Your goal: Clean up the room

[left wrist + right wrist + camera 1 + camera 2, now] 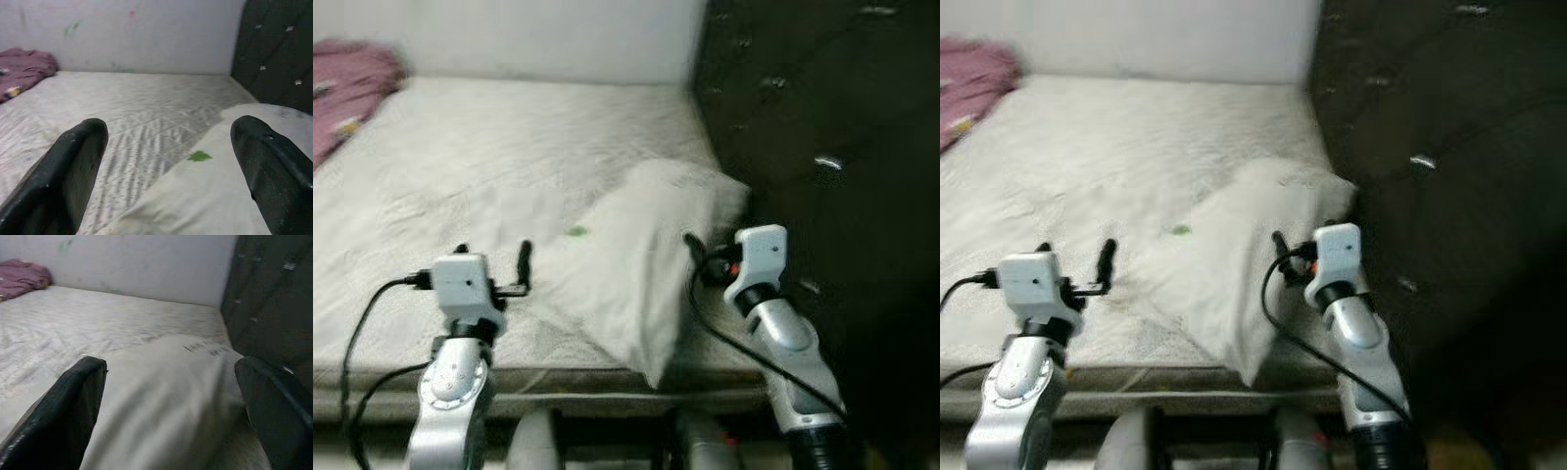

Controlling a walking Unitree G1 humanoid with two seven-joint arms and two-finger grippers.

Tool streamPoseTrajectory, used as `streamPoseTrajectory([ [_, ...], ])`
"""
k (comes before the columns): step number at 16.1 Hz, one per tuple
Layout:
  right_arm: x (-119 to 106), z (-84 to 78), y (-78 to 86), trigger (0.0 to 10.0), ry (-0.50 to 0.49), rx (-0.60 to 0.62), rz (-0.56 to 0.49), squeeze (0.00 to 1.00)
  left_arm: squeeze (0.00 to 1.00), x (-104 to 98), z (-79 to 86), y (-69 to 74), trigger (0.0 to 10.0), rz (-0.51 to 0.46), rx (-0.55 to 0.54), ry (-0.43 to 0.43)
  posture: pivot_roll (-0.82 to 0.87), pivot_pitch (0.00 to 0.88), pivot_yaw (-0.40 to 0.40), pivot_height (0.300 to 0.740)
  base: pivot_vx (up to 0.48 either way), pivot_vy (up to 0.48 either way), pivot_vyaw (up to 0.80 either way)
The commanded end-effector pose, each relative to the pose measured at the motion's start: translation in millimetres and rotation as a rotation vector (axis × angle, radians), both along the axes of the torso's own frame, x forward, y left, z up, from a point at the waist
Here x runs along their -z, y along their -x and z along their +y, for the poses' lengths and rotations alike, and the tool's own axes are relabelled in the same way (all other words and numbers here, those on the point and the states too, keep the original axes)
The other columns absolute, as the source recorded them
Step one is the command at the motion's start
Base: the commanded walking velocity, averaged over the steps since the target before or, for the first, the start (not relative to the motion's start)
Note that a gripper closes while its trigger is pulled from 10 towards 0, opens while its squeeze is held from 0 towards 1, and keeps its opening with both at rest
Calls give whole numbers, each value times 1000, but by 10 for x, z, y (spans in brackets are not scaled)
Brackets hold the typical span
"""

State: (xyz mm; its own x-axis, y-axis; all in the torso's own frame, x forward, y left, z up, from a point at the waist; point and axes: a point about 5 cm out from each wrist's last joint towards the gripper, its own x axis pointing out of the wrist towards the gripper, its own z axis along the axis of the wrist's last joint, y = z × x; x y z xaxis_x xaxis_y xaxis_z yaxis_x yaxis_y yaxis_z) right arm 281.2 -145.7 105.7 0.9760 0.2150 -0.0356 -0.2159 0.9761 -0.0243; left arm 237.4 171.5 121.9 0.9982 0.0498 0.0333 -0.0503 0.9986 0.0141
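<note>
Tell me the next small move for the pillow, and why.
Probably ease both grippers forward and close on the pillow. It lies askew at the mattress edge, overhanging, beside the dark headboard. The left gripper and right gripper are both open, facing it, neither gripping.
</note>
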Motion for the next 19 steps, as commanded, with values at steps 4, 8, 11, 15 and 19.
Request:
streamPoseTrajectory([
  [4, -61, 3, -23, 10000, 1, -9, -5, 0, 0, 6, 23, 39, 10000, 13, -27, 14, -22, 21, -42, 651, 0, 0, 0],
  [8, -71, 32, -29, 10000, -4, -17, -1, 0, 0, -11, 49, 19, 10000, 18, -33, 19, -26, 57, -21, 638, 0, 0, 0],
  [11, -107, 52, -61, 10000, -9, -21, -13, 0, 0, -39, 63, -7, 10000, 10, -37, 17, -26, 59, -15, 618, 0, 0, 0],
  [15, -109, 55, -78, 10000, -8, -27, -5, 0, 0, -55, 68, -7, 10000, 6, -43, 20, -27, 68, -21, 618, 0, 0, 0],
  [19, -111, 64, -92, 10000, -2, -35, -5, 0, 0, -80, 60, -14, 10000, -17, -21, 30, -30, 65, -25, 618, 195, 0, 0],
])
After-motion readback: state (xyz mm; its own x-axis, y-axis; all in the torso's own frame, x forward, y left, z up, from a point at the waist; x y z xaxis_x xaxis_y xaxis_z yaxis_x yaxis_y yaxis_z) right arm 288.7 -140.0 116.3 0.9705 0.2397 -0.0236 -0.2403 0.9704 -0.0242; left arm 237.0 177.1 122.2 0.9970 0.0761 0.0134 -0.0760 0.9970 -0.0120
